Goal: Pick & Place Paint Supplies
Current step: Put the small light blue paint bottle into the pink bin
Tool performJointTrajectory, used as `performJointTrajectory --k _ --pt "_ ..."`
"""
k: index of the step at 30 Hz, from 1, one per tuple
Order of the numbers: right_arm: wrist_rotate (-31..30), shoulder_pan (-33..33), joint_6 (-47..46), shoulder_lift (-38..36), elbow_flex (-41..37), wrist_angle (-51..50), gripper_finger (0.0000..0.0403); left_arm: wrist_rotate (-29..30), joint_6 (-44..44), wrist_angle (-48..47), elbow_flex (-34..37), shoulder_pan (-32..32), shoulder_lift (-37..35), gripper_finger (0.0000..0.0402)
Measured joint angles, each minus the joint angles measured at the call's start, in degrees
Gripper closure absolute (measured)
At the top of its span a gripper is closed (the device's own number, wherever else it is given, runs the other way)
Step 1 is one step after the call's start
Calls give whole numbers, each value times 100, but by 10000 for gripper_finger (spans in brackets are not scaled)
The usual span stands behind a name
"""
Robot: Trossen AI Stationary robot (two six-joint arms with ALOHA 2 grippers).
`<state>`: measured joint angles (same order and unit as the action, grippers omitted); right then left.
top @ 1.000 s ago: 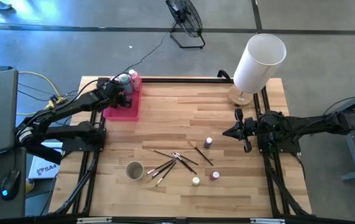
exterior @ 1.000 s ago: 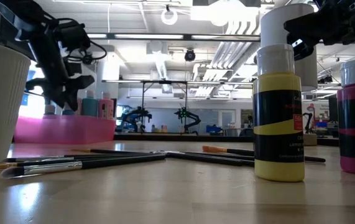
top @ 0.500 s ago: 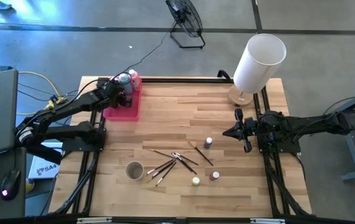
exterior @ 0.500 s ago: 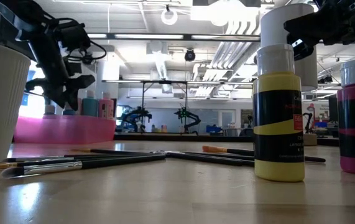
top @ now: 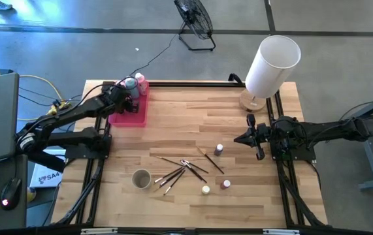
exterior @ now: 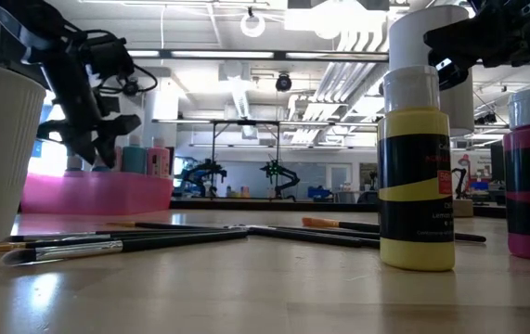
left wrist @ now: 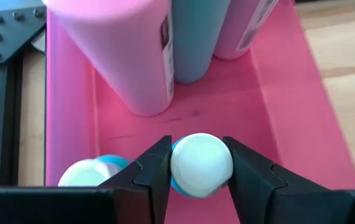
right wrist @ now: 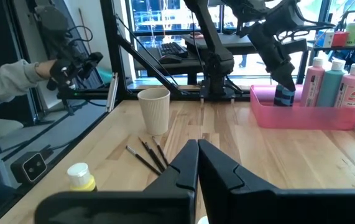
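Your left gripper [left wrist: 196,180] hung inside the pink tray [left wrist: 289,118] at the far left corner of the counter [top: 193,124], its two fingers [left wrist: 155,177] standing on either side of a small blue paint pot with a white cap [left wrist: 201,165]. The fingers sat right against the cap, yet you could not tell whether they were pressing it or had just let go. A second white-capped pot [left wrist: 90,174] stood just beside it in the tray, and the two pink squeeze bottles [left wrist: 124,50] and the teal one [left wrist: 196,34] stood together at the tray's end.

Your right gripper [right wrist: 197,163] waited clenched and empty above the right side of the counter. Out in the middle lay the scattered brushes [top: 179,170], next to a white paper cup [top: 141,178], with three more small pots [top: 219,149] near them. The white lampshade [top: 271,65] stood at the far right corner.
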<state>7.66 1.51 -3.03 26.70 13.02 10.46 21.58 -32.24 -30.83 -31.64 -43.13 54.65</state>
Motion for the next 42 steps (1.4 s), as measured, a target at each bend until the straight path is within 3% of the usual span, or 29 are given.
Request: performJointTrajectory --k 42 --pt "44 -1 0 -1 0 2 400 111 318 428 112 2 -2 264"
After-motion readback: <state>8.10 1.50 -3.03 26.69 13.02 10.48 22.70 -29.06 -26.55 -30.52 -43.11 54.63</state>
